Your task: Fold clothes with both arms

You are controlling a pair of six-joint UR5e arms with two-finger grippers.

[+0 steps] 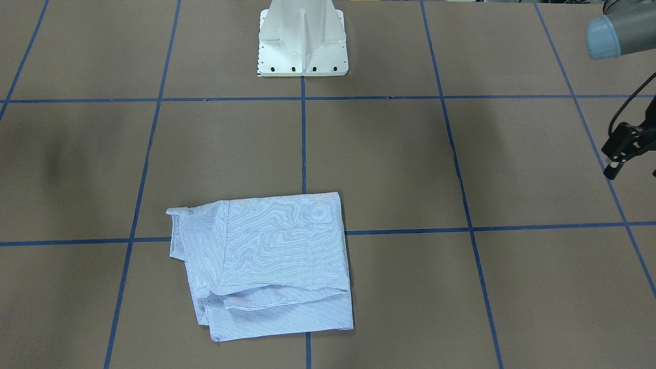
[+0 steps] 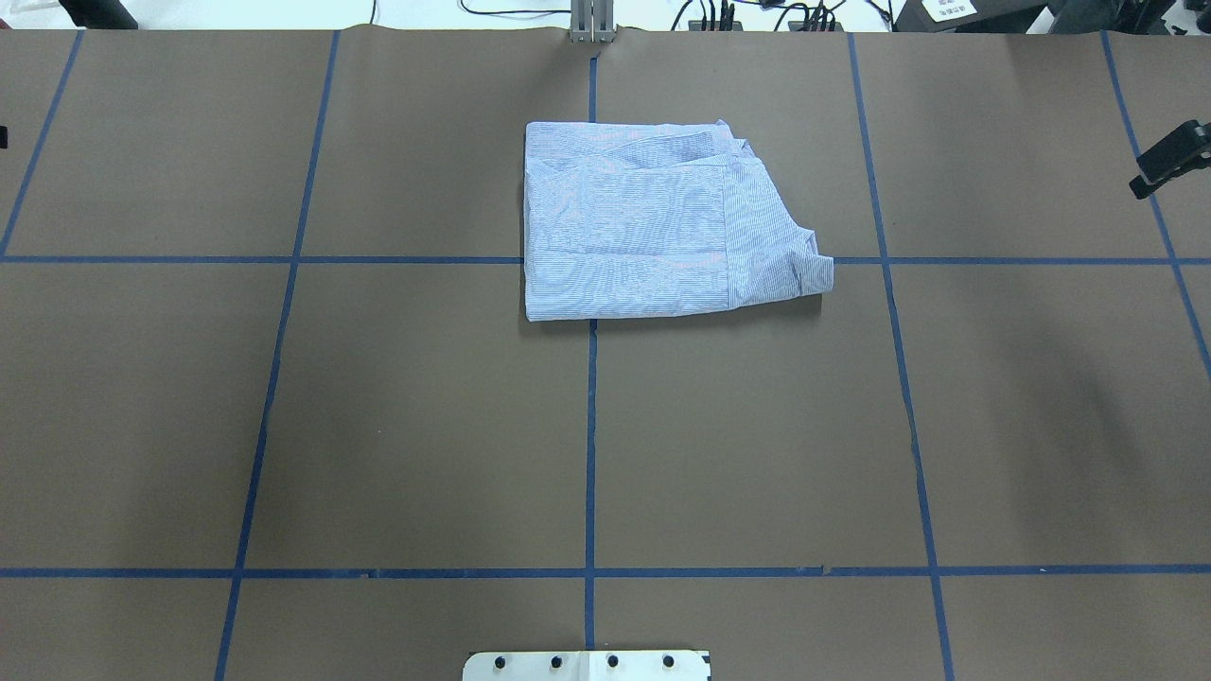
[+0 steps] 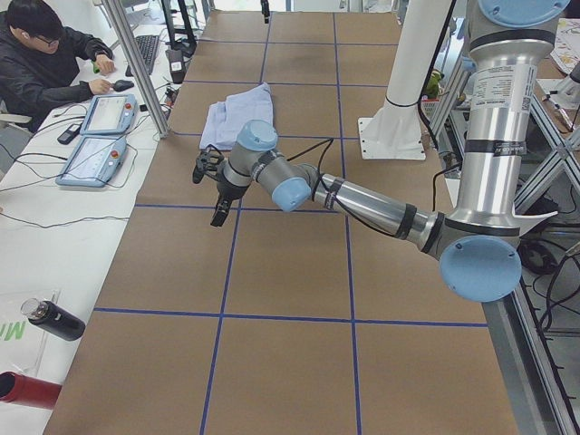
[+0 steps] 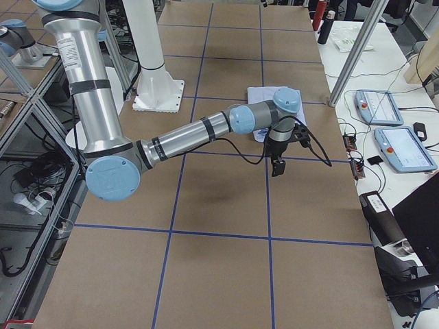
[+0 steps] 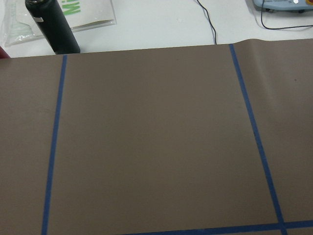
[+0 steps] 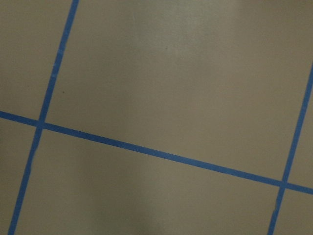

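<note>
Straight below your left claw (image 1: 622,151), its wrist camera showed brown table (image 2: 426,426) and blue tape (image 5: 55,147), with the white side desk along the top. The right claw (image 2: 1171,159) looked down on only table and tape. Neither wrist view caught any fingers, but both claws were wide open. In the side views neither held cloth.

Further in, between the two claws and nearer the right one, the shirt (image 2: 643,227) lay flat as a squarish packet, well apart from both.

I judged the folding nearly done, with only a tidy-up and a clean retreat left. For that, you needed to keep both claws high and away from the packet so nothing snagged. The collar (image 2: 812,270) stuck out on the side facing the right claw. At the edge farthest from the base the layers sat uneven. Any touch-up there was best done as a light pinch from the right claw, without sliding the stack.
</note>
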